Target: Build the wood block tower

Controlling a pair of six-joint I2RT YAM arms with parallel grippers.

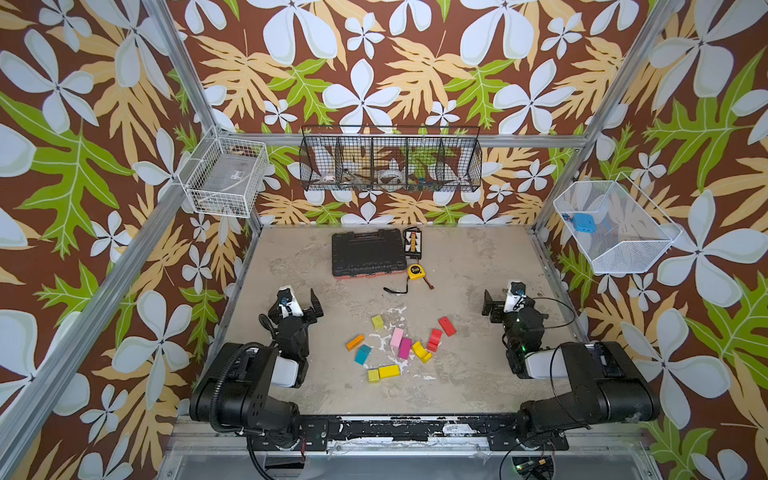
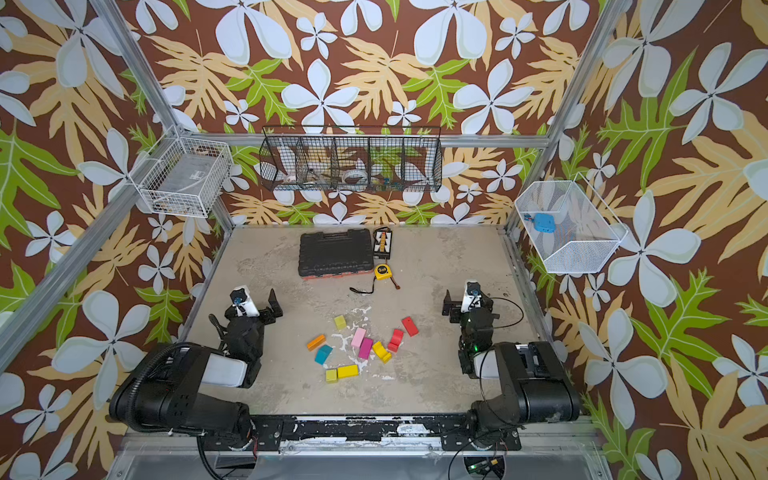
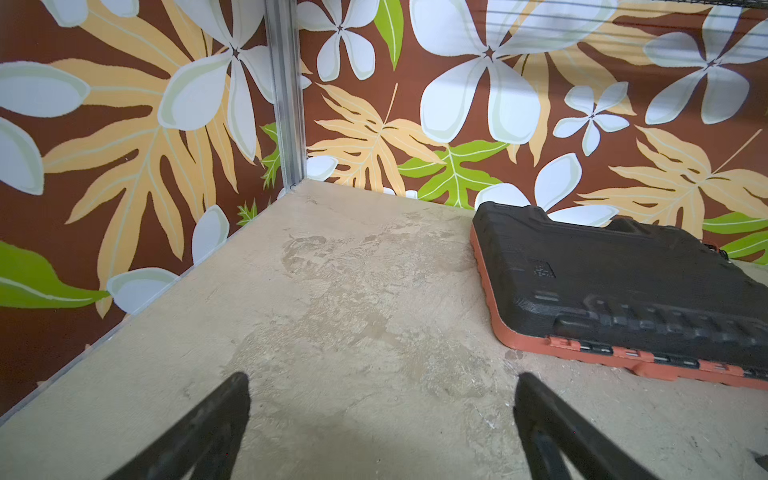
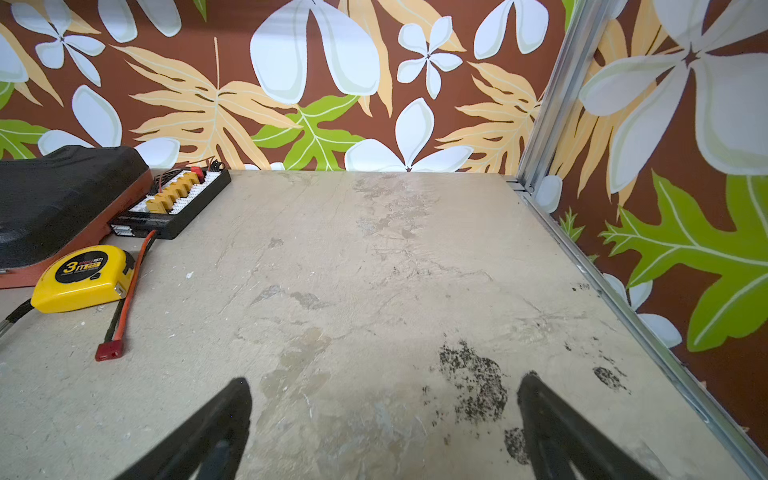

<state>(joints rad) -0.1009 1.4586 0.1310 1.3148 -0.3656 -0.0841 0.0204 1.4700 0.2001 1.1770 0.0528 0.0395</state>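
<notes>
The wood blocks lie scattered on the table's front middle in both top views: a yellow cube [image 1: 377,322], an orange bar [image 1: 355,342], a teal block [image 1: 363,354], a pink [image 1: 397,337] and a magenta bar [image 1: 404,348], a yellow arch [image 1: 421,351], red pieces [image 1: 447,326] and a yellow bar [image 1: 389,371] [image 2: 347,371]. No tower shows. My left gripper [image 1: 305,306] [image 3: 382,386] hovers open to their left, over bare table. On their right, my right gripper [image 1: 500,305] [image 4: 382,386] is open too. Neither wrist view shows a block.
A flat black tool case [image 1: 368,252] [image 3: 623,282] lies at the back middle, with a connector board [image 4: 174,203] and a yellow tape measure [image 1: 414,271] [image 4: 83,276] beside it. Wire baskets [image 1: 390,160] hang on the walls. Metal frame posts [image 3: 286,91] mark the corners.
</notes>
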